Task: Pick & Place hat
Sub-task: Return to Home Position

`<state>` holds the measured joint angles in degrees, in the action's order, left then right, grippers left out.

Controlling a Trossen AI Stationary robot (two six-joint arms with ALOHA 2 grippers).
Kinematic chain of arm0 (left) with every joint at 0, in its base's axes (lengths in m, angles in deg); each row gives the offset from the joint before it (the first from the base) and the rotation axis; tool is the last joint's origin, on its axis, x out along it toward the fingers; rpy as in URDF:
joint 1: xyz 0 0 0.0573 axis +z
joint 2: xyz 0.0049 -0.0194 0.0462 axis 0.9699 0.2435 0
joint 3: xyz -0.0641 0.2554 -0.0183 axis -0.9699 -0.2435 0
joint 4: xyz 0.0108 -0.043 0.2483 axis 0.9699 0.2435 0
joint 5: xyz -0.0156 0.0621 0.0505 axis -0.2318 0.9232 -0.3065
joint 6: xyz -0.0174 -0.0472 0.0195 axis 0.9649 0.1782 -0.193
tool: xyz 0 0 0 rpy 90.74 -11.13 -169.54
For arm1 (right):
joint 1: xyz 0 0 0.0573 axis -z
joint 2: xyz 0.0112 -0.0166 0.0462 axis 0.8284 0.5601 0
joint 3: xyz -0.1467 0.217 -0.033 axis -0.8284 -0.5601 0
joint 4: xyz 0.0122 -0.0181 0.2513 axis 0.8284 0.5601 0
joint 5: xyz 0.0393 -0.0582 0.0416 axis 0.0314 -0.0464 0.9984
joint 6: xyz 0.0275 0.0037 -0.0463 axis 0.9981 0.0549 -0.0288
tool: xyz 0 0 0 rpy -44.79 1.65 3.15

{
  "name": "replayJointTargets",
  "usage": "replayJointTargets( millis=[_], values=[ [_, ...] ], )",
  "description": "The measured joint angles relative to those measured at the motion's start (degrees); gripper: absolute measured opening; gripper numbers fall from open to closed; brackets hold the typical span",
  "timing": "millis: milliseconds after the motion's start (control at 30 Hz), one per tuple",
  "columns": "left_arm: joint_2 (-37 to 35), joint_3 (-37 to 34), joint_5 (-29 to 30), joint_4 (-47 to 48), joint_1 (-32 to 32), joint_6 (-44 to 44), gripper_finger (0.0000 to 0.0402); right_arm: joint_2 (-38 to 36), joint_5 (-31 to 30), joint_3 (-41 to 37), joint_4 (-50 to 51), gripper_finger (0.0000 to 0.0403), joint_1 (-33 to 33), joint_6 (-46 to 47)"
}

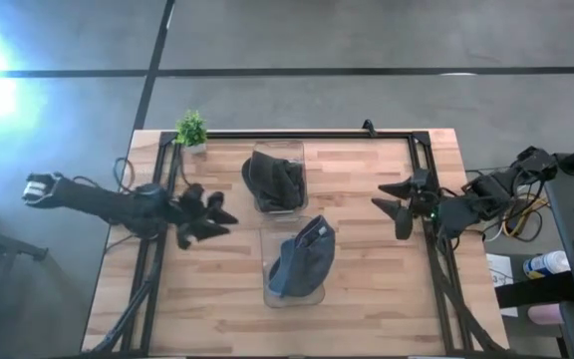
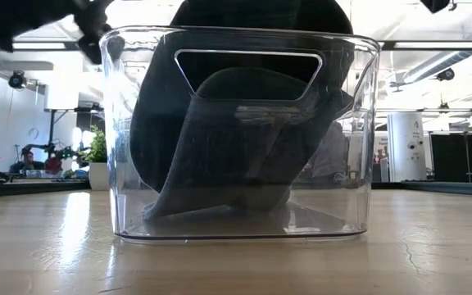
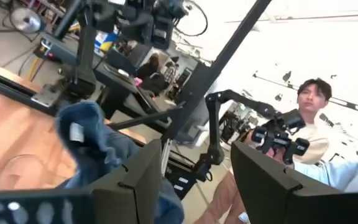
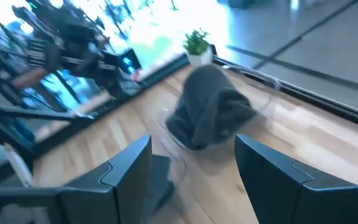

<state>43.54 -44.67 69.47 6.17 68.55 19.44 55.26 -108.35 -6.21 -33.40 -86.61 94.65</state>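
A blue-grey hat [image 1: 302, 261] sits in a clear plastic bin [image 1: 272, 296] at the table's middle, toward the near edge; the low view shows it slumped against the bin's wall [image 2: 244, 156]. A dark hat [image 1: 275, 178] lies in a second clear bin [image 1: 295, 150] farther back. My left gripper [image 1: 210, 219] is open and empty at the table's left, left of both bins. My right gripper [image 1: 392, 202] is open and empty at the table's right. The blue-grey hat [image 3: 95, 149] shows in the left wrist view, the dark hat [image 4: 213, 112] in the right wrist view.
A small potted plant [image 1: 192, 130] stands at the far left corner. Black rails [image 1: 297, 133] run along the table's far, left and right sides. A person [image 3: 312, 118] sits in the room beyond the table. Bare wood lies between each gripper and the bins.
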Motion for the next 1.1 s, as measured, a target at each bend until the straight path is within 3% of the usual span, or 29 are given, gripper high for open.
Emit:
replayJointTargets(
  millis=[133, 233, 400, 567, 700, 867, 1100],
  values=[
    [-13.6, -3.07, -0.76, 13.31, 2.91, 0.78, 0.0186, -3.67, 0.47, -9.01, -13.78, 0.0224, -0.02, -1.94],
    [-21.48, -3.21, -0.75, 24.71, 3.98, 1.06, 0.0186, -6.94, 4.14, -17.34, -28.1, 0.0224, -0.02, -5.13],
    [-30.75, -3.18, 0.15, 32.94, 4.56, 0.39, 0.0186, -11.6, 10.22, -31.24, -55.41, 0.0224, 0.07, -13.94],
    [-37.33, -3.26, 3.73, 41.1, 4.64, 1.15, 0.0186, -14.58, 10.6, -42.2, -73.91, 0.0224, 0.23, -21.5],
    [-39.51, -3.3, 5.79, 46.04, 4.64, 2.68, 0.0186, -14.53, 11.19, -46.81, -76.38, 0.0224, 1.98, -18.45],
    [-39.23, -2.95, 6.0, 45.25, 4.64, 2.4, 0.0186, -13.0, 17.57, -48.32, -76.34, 0.0224, 7.23, -16.38],
    [-39.24, -3.06, 5.94, 45.61, 4.64, 3.94, 0.0186, -16.92, 34.13, -54.78, -76.37, 0.0224, 22.0, -12.83]
  ],
)
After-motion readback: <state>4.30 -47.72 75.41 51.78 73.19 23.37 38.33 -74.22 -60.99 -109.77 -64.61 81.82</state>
